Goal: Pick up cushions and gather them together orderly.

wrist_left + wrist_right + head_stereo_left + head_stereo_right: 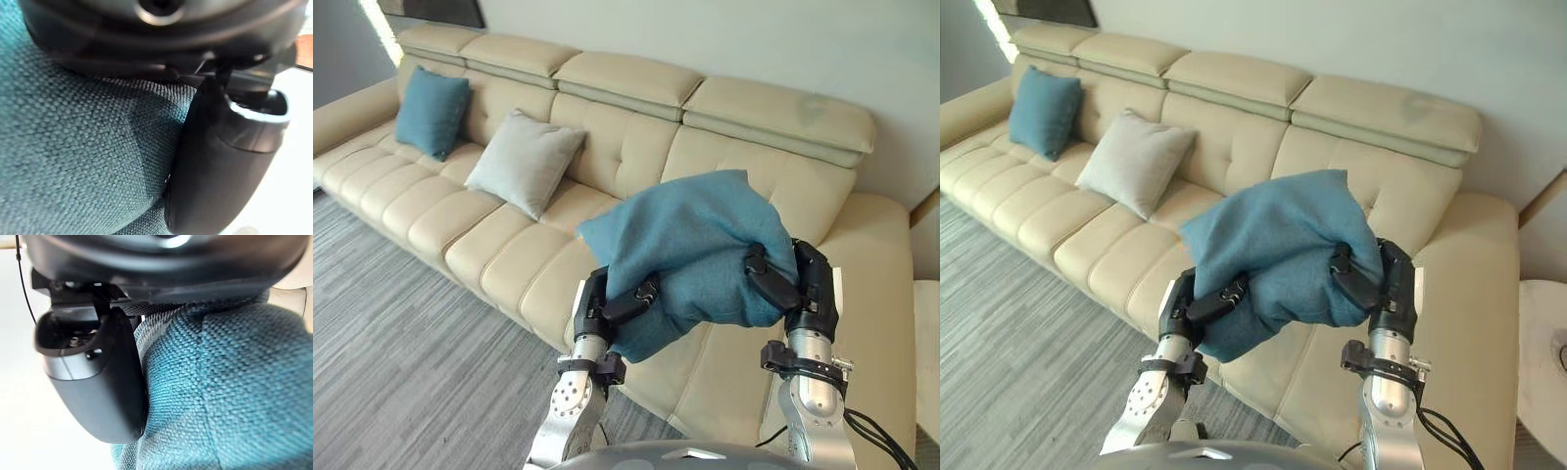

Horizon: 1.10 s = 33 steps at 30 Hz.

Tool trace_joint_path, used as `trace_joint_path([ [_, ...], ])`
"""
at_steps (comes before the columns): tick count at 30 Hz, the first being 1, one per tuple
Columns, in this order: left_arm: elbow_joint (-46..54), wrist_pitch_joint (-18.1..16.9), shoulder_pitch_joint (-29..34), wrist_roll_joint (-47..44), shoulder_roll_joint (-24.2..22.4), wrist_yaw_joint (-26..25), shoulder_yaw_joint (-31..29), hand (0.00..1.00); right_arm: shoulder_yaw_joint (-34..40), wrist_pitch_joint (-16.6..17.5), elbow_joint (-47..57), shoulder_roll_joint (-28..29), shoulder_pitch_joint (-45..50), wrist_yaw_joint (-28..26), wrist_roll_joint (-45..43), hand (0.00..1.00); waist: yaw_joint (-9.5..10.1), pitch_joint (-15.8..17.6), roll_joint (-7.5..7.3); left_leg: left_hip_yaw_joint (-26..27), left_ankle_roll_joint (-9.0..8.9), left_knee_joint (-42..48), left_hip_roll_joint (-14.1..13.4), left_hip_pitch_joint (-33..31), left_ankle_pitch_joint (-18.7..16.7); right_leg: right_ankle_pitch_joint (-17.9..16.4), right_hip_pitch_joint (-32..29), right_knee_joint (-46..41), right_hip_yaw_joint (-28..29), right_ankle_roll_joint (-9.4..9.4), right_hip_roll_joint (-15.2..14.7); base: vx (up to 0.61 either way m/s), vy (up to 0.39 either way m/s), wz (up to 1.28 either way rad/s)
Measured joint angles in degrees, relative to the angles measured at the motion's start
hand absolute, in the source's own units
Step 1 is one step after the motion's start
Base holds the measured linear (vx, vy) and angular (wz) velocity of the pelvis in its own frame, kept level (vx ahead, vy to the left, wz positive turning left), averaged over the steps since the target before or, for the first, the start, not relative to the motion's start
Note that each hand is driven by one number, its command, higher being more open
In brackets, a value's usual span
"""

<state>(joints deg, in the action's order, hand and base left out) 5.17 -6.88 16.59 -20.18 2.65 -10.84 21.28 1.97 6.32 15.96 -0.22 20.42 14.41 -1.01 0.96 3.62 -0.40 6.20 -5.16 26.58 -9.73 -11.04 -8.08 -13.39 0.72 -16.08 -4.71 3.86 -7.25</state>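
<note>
Over the sofa [411,211], left hand [607,308] and right hand [803,279] curl round the blue cushion [695,245]. One each side likely stops it slipping.

Soft even room light; bright strip [380,29] glares; faint shadows.

At frame centre, the teal cushion [695,245] hides part of the sofa [636,147] seat. It also hides the fingers of the left robot hand [599,308] and right robot hand [813,279], whose thumbs clamp its fabric. The sofa's left arm runs off the left edge, and a white table [1542,333] is cut by the right edge.
</note>
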Motion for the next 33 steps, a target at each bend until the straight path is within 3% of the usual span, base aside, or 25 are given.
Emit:
trace_joint_path([
  [2, 0.0, 0.0, 0.3, 0.0, 0.3, -0.3, 0.0, 0.0, -0.5, 0.0, -0.3, -0.1, 0.0, 0.0, 0.3, 0.0, 0.06, 0.0, -0.01, -2.1, 0.25, 1.8, 1.0, 0.0, -2.1, 0.8, 0.0, 0.8, 2.1, 1.21, -0.3, 0.05, 0.156, -0.5],
  [8, 0.1, 0.0, 0.5, 0.0, 1.4, -0.4, 0.2, 0.0, -0.6, 0.0, -1.6, -0.1, -0.6, 0.1, 1.0, 0.0, 0.08, -0.1, -0.06, -1.5, -0.03, -0.5, 1.3, 2.9, -5.4, 1.9, -2.3, 1.5, 8.8, 2.59, 0.0, 0.0, 0.097, -0.59],
  [13, -0.1, 0.0, 0.6, 0.1, 1.9, -0.4, 0.2, 0.0, -0.6, 0.0, -3.0, 0.3, -0.8, 0.1, 1.0, 0.0, -0.25, -1.3, -1.08, 4.9, 0.0, -4.3, 1.8, 5.4, -6.0, 4.6, -6.1, 3.1, 16.8, 4.21, -0.4, 0.0, 0.121, -0.83],
  [15, -0.8, 0.0, 0.6, 0.5, 2.3, -0.4, 0.0, 0.0, -0.6, 0.0, -6.6, 0.0, -2.1, 0.1, 1.0, 0.0, -1.05, -1.9, -1.41, 7.8, 0.17, -6.1, 1.9, 6.4, -5.9, 7.6, -6.6, 6.2, 19.3, 4.6, -0.4, 0.0, 0.092, -0.72],
  [25, -4.7, 0.9, 0.4, 0.8, 2.4, -0.4, -2.2, 0.0, -1.6, -0.4, -17.8, -2.2, -6.5, -0.6, 2.2, 0.0, -1.5, -2.3, -1.05, 9.8, 2.11, -11.1, 3.7, 5.4, -3.7, 15.1, -10.9, 11.6, 17.5, 4.36, -1.2, -0.04, 0.039, -0.36],
  [30, -4.7, 0.9, -1.8, 2.6, 2.4, -1.0, -4.1, 0.0, -2.9, -0.9, -19.3, -2.9, -10.7, -0.1, 4.6, 0.0, -1.5, -1.6, -0.85, 10.5, 2.57, -10.8, 3.8, 0.3, -2.5, 19.0, -15.7, 12.7, 14.1, 3.5, -1.5, -0.09, 0.025, -0.08],
  [33, -4.7, 0.9, -6.8, 3.0, 2.6, -3.1, -5.0, 0.0, -3.7, -1.1, -19.3, -3.1, -14.8, 1.6, 6.1, 0.0, -1.12, 0.2, -0.81, 10.8, 2.76, -8.5, 3.5, -4.3, -2.4, 21.1, -19.0, 13.5, 12.2, 2.88, -1.7, -0.11, 0.026, -0.06],
])
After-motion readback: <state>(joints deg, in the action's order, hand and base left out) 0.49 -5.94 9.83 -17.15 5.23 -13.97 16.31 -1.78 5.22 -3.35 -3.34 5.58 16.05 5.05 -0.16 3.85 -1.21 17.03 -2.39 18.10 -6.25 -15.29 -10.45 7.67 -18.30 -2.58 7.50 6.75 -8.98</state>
